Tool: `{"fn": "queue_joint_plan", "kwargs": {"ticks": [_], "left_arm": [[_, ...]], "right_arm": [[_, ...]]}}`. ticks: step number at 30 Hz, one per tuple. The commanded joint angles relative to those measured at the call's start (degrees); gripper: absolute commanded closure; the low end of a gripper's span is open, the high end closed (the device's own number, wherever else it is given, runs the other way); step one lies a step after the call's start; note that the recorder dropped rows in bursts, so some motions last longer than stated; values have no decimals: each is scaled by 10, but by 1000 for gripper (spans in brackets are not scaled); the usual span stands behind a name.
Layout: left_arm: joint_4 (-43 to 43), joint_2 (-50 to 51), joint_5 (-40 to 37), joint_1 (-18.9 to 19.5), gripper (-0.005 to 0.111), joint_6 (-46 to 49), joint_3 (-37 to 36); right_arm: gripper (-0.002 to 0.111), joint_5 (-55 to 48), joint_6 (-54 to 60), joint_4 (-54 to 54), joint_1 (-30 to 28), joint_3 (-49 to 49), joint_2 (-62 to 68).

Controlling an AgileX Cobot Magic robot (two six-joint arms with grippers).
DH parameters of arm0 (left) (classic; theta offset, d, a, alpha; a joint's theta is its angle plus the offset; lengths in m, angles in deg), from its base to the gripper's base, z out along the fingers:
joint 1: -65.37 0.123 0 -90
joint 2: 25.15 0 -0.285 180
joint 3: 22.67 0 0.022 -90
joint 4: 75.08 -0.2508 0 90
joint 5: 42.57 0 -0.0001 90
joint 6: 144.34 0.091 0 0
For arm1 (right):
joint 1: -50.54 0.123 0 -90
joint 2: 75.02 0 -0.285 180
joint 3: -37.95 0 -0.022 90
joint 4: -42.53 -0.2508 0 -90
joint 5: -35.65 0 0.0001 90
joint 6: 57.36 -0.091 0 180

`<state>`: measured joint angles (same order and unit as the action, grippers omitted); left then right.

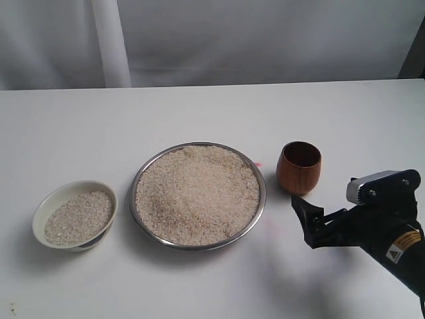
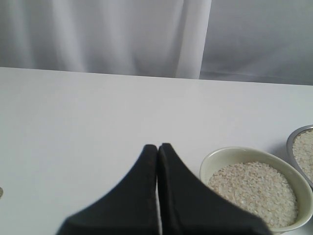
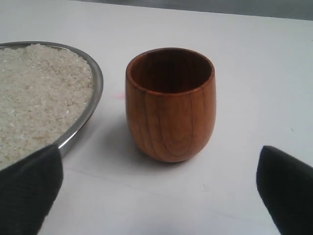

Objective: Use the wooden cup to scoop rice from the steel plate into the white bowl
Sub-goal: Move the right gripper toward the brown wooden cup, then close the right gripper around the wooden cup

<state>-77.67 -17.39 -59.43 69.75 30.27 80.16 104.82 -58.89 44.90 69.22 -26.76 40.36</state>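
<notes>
The steel plate (image 1: 263,194) sits mid-table, heaped with rice (image 1: 198,193). To its left stands the white bowl (image 1: 40,212), partly filled with rice (image 1: 78,216). The wooden cup (image 1: 299,167) stands upright and empty just right of the plate. My right gripper (image 1: 307,222) hovers low in front of the cup, open and holding nothing. In the right wrist view the cup (image 3: 170,105) stands beyond the open gripper (image 3: 159,166), beside the plate's rim (image 3: 96,90). My left gripper (image 2: 158,147) is shut and empty beside the bowl (image 2: 209,162); the exterior view does not show it.
A white tabletop (image 1: 199,113) carries everything, backed by a pale curtain (image 1: 265,40). A faint pink mark (image 1: 258,164) lies between plate and cup. The plate's edge (image 2: 294,142) shows past the bowl in the left wrist view.
</notes>
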Motion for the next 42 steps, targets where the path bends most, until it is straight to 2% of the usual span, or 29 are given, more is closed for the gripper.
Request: {"fn": "queue_joint_plan", "kwargs": {"ticks": [1, 6, 23, 27, 32, 42], "left_arm": [[1, 0, 6, -4, 107, -1, 0], [1, 0, 6, -4, 107, -1, 0], [1, 0, 6, -4, 107, -1, 0], [1, 0, 6, -4, 107, -1, 0], [1, 0, 6, -4, 107, -1, 0], [1, 0, 6, -4, 107, -1, 0]], "right_arm": [[3, 8, 1, -2, 2, -4, 1], [3, 8, 1, -5, 2, 1, 1], [3, -63, 1, -1, 2, 115, 8], [3, -54, 1, -1, 2, 137, 46], [3, 7, -1, -2, 2, 160, 112], [3, 8, -1, -2, 2, 210, 179]]}}
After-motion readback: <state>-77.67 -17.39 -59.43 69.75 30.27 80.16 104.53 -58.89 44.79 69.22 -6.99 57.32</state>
